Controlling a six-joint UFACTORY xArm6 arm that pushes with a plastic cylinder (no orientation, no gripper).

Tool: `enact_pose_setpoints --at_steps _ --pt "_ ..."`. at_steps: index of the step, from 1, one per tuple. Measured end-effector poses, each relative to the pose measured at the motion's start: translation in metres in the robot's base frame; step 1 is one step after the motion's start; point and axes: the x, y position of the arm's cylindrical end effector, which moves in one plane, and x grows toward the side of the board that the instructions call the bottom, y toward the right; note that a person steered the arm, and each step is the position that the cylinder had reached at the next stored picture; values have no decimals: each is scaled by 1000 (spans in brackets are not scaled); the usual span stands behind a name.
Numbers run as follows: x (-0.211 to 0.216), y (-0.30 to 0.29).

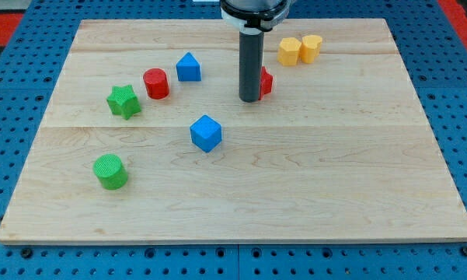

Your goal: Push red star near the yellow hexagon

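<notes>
The red star [266,81] lies at the view's upper middle, mostly hidden behind my rod. My tip [249,99] rests on the board right against the star's left side. The yellow hexagon [289,51] sits up and to the right of the star, a short gap away. A yellow heart [311,47] touches the hexagon's right side.
A red cylinder [156,83] and a blue house-shaped block [188,67] lie left of my tip. A green star [123,101] is further left. A blue cube [206,133] lies below and left of my tip. A green cylinder [109,171] sits at lower left on the wooden board [334,171].
</notes>
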Motion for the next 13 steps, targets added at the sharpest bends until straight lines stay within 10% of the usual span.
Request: enact_pose_setpoints --at_steps 3,6,13 --pt "7 35" --pt "-21 -51" --pt "-4 31"
